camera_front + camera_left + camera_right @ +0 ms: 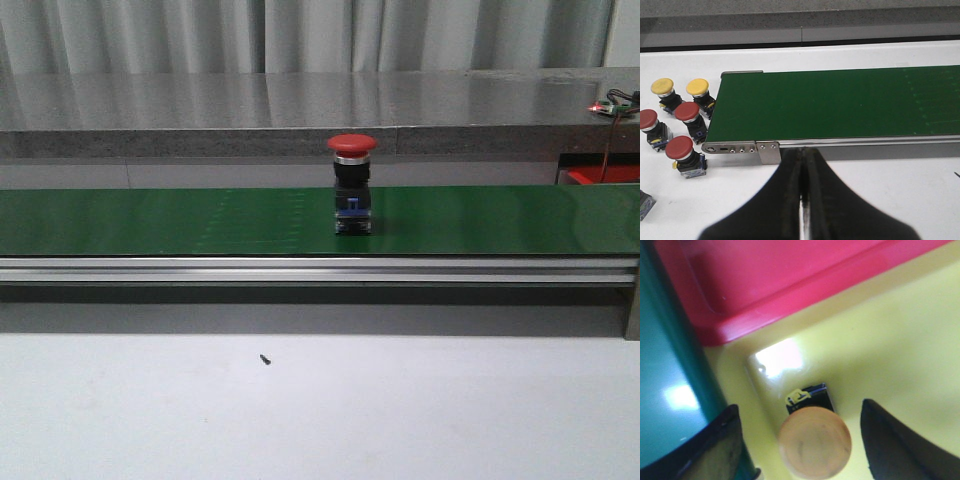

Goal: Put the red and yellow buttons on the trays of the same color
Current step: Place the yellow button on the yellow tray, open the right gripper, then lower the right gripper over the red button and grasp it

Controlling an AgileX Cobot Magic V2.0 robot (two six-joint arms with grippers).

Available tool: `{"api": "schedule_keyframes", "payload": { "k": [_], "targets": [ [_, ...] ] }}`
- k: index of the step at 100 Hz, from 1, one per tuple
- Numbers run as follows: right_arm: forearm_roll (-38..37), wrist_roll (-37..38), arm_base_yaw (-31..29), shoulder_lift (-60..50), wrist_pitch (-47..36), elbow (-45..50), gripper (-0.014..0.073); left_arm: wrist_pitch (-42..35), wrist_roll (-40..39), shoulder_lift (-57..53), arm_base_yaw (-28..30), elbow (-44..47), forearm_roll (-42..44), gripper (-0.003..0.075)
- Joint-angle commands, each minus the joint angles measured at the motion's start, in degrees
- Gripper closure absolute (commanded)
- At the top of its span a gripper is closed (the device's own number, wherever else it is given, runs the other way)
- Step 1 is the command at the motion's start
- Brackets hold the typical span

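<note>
in the front view a red button stands upright on the green belt, a little right of the centre of the frame, its red cap on top of a black body. a pale surface fills the lower part of that frame, with a small dark screw lying on it left of centre. at the far right edge a bit of the red tray shows behind the belt. in the left wrist view the left end effector sits at the bottom centre, its dark fingers pressed together with only a thin slit between them and nothing in it. the end of the belt fills the middle and right of that frame, and at the left edge a cluster of spare buttons stands on the surface beside it: two yellow buttons above and three red ones below. in the right wrist view the right end effector is spread wide, and a yellow button sits between its fingers, touching neither, resting in the yellow tray. the red tray fills the upper part of that frame, just beside the yellow one.
</note>
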Motion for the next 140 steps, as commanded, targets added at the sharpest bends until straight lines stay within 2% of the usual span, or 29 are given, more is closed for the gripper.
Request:
{"api": "schedule_keyframes", "payload": {
  "k": [1, 31, 60, 88, 121, 140],
  "targets": [
    [0.1, -1.2, 0.2, -5.5, -1.6, -1.7, 0.0084, -4.0, -0.2, 0.2, -0.4, -1.6, -1.3, 0.0740],
    [5.9, -9.8, 9.2, -11.4, 3.2, -3.1, 0.0084, -4.0, -0.2, 0.2, -0.4, -1.6, -1.3, 0.0740],
    [7.0, -9.9, 21.3, -11.2, 7.1, -9.8, 0.0084, -4.0, -0.2, 0.2, -0.4, -1.6, -1.3, 0.0740],
    [7.1, -9.9, 30.3, -7.5, 14.3, -18.8, 0.0084, -4.0, -0.2, 0.2, -0.4, -1.6, -1.3, 0.0740],
    [7.1, -9.9, 37.2, -0.6, 17.8, -26.3, 0.0084, -4.0, -0.2, 0.2, -0.4, -1.6, -1.3, 0.0740],
    [7.1, -9.9, 38.5, 3.1, 18.1, -28.7, 0.0084, -4.0, -0.2, 0.2, -0.4, -1.6, -1.3, 0.0740]
  ]
}}
